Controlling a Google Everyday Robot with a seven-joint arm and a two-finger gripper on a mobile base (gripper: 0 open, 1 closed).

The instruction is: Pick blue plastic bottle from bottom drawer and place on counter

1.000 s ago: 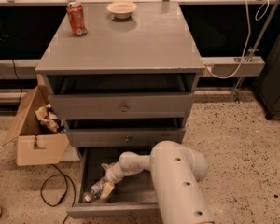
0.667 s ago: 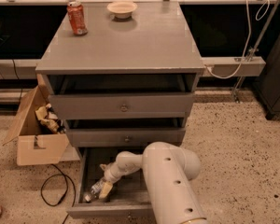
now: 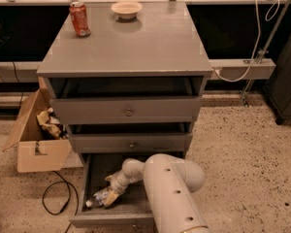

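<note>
The bottom drawer (image 3: 89, 178) is pulled open, dark inside. The blue plastic bottle (image 3: 99, 198) lies on its side in the drawer, white cap toward the front left. My gripper (image 3: 111, 194) reaches down into the drawer from my white arm (image 3: 165, 188) and is right at the bottle's right end, touching or covering it. The counter (image 3: 136, 42) is the grey cabinet top, far above the gripper.
An orange-red soda can (image 3: 79, 18) and a small cream bowl (image 3: 126, 8) stand at the back of the counter. An open cardboard box (image 3: 36, 135) with crumpled paper and a black cable (image 3: 56, 203) lie on the floor left of the cabinet. The two upper drawers are slightly open.
The arm has shifted a little, the gripper staying down at the bottle in the drawer. The bottle has shifted and turned slightly.
</note>
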